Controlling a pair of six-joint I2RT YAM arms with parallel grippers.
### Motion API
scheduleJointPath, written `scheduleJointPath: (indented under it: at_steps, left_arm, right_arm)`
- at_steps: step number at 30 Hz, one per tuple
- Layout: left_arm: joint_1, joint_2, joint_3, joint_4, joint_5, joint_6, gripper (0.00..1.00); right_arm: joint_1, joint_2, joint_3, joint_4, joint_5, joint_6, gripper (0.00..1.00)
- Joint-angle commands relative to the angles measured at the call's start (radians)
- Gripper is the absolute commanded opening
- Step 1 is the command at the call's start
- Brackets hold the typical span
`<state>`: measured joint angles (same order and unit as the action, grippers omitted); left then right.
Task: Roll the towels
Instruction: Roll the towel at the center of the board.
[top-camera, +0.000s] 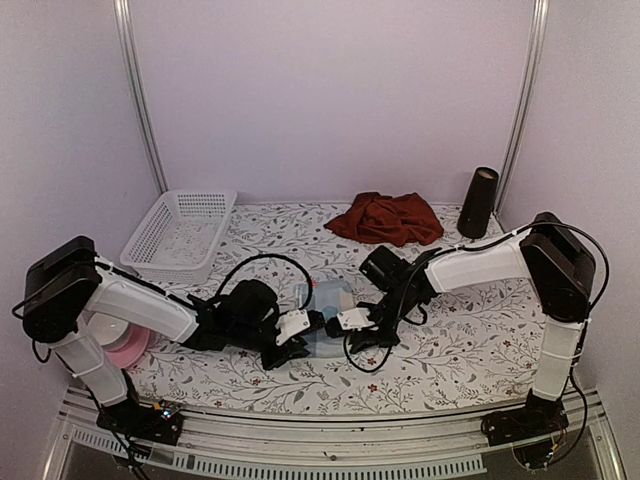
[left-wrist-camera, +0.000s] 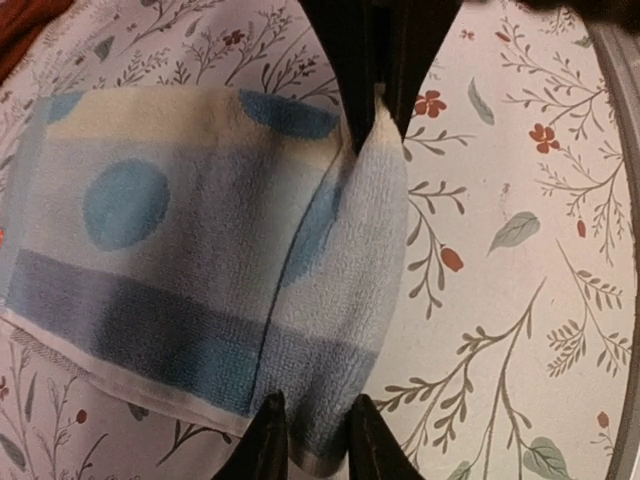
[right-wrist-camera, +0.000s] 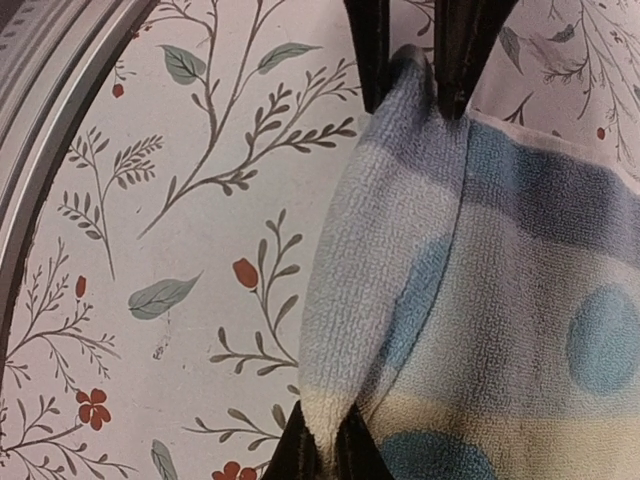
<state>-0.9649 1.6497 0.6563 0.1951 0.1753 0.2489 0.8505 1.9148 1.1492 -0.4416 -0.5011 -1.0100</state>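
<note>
At frame centre, your right fingers (right-wrist-camera: 455, 50) pinch the barely rolled patterned towel (right-wrist-camera: 520, 300), left fingers (left-wrist-camera: 265, 445) slightly parted; maroon towel (top-camera: 385, 218) waits.

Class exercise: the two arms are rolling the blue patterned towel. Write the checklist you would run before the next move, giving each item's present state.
1. Right gripper shut on one end of the blue patterned towel at its folded edge: ok.
2. Left gripper firm on the other end: cannot tell; its fingers straddle the fold, slightly apart.
3. First fold turned over: ok.
4. Maroon towel apart from this one, at the back: ok.
5. Roll finished: not ok; most of the towel lies flat.
</note>
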Motion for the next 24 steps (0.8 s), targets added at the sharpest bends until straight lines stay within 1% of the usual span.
scheduleJointPath:
  at_steps: [1,3,5,9,10,13,19,24]
  left_arm:
    - [0.015,-0.050,-0.016,0.007,0.044,0.002,0.20]
    - [0.018,-0.050,-0.018,0.012,0.059,-0.002,0.18]
    - [0.021,-0.046,-0.016,0.013,0.063,-0.005,0.19]
    - [0.024,-0.053,-0.015,0.012,0.067,-0.009,0.26]
    - [0.027,-0.063,-0.024,0.023,0.073,-0.012,0.31]
    - [0.028,-0.059,-0.023,0.030,0.087,-0.014,0.32]
    - [0.027,-0.044,-0.015,0.037,0.121,-0.020,0.34]
    - [0.029,-0.036,-0.016,0.074,0.134,-0.038,0.33]
  right_arm:
    - [-0.039,0.070,0.068,-0.171,-0.126,0.008,0.04]
    - [-0.059,0.099,0.124,-0.241,-0.173,0.006,0.04]
    - [-0.080,0.118,0.152,-0.286,-0.219,0.000,0.04]
    - [-0.111,0.149,0.198,-0.359,-0.286,-0.015,0.04]
    - [-0.122,0.167,0.220,-0.390,-0.309,-0.015,0.05]
    - [-0.126,0.196,0.247,-0.430,-0.334,-0.016,0.06]
    - [-0.140,0.240,0.288,-0.470,-0.369,-0.011,0.07]
    - [-0.171,0.248,0.300,-0.471,-0.387,0.005,0.07]
